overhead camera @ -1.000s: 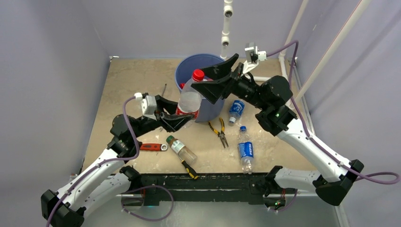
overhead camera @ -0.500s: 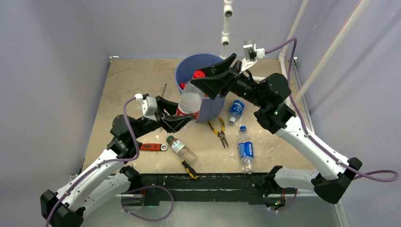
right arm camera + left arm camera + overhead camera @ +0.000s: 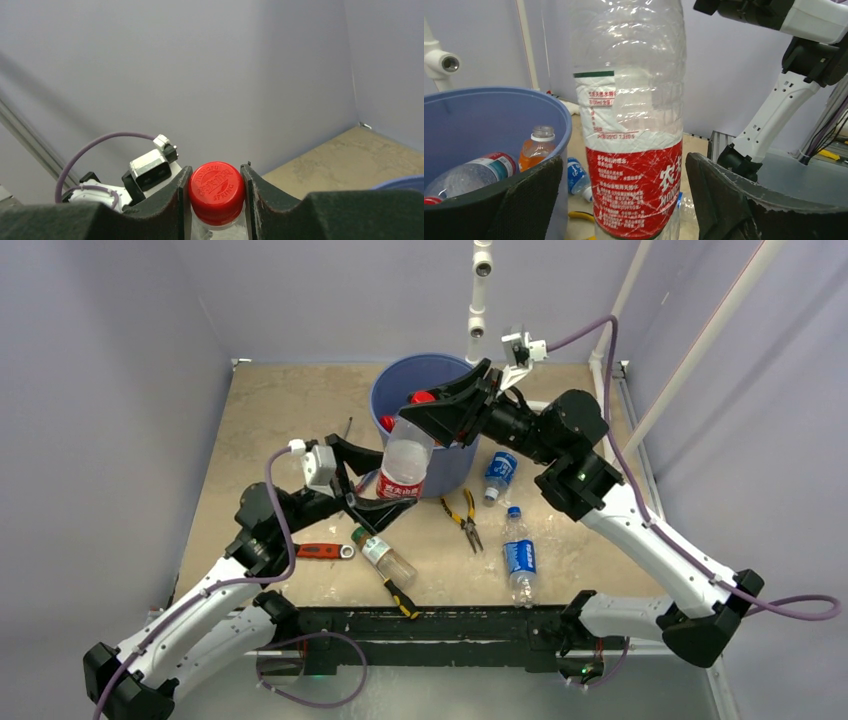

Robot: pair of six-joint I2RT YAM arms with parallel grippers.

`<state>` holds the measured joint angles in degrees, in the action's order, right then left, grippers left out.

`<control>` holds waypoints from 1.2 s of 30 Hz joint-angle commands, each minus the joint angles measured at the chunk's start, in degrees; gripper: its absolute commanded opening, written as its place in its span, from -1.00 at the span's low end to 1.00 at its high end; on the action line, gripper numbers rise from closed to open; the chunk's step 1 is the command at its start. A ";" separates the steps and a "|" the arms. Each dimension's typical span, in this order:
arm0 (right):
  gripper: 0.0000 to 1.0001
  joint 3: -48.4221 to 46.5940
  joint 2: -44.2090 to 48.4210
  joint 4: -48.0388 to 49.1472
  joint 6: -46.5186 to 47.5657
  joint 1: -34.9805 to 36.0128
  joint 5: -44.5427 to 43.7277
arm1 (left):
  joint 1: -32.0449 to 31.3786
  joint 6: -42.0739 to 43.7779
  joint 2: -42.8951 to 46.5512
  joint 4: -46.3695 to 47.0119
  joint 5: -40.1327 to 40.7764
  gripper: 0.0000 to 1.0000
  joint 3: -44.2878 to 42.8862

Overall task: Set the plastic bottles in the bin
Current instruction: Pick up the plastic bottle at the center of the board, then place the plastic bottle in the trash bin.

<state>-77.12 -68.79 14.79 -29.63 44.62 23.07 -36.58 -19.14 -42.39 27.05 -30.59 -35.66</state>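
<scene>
Since the earlier frame the left gripper [image 3: 388, 480] had spread its jaws away from the big bottle [image 3: 405, 455], and the right gripper [image 3: 420, 408] had closed on the red cap [image 3: 422, 397]; we read this as a handover, though that is our judgement.

Top view: the big bottle stood tilted against the near wall of the bin [image 3: 452, 468], its neck leaning over the rim; held by the neck like that, it looked ready to be lifted over the rim; three smaller bottles lay on the table, a small blue-label bottle [image 3: 500, 472] just beside the bin, a longer blue-label bottle [image 3: 518, 558] nearer the arm bases, and a green-capped bottle [image 3: 383, 555] near the left arm; they were not yet binned; yellow-handled pliers [image 3: 462, 520] and a red-handled tool [image 3: 322, 551] lay among them.

Left wrist view: the left gripper [image 3: 624, 161] stood wide, a clear gap showing between each of its fingers [image 3: 529, 200] and the red label of the big bottle [image 3: 634, 150]; it had hold of nothing; the bin [image 3: 489, 107] sat just to the left, already holding an orange bottle [image 3: 538, 147] and a clear bottle [image 3: 474, 172].

Right wrist view: the right gripper [image 3: 216, 170] was closed on the red cap [image 3: 216, 190], both fingers [image 3: 172, 205] touching its sides; we judged the bottle's weight to hang from this narrow grip alone, so a slip at the cap seemed the main risk.
</scene>
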 commanded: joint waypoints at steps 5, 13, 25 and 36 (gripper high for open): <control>-1.00 -3.97 9.08 -10.06 9.14 0.20 -12.53 | -0.49 1.41 3.80 -2.31 8.51 0.98 -0.87; -1.00 5.89 20.32 2.07 16.23 0.20 -36.55 | -0.34 3.81 7.28 -3.67 18.33 0.98 -0.25; -1.00 -2.46 2.95 12.94 23.99 0.07 -43.51 | -0.40 7.89 10.45 -7.06 29.43 0.98 0.29; -1.00 -12.93 -18.53 9.86 22.85 -0.51 -42.66 | -0.38 8.66 11.14 -10.25 38.33 0.95 -0.55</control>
<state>-86.39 -84.49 23.88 -7.70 44.60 -19.55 -36.84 -12.10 -32.05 17.26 3.01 -35.27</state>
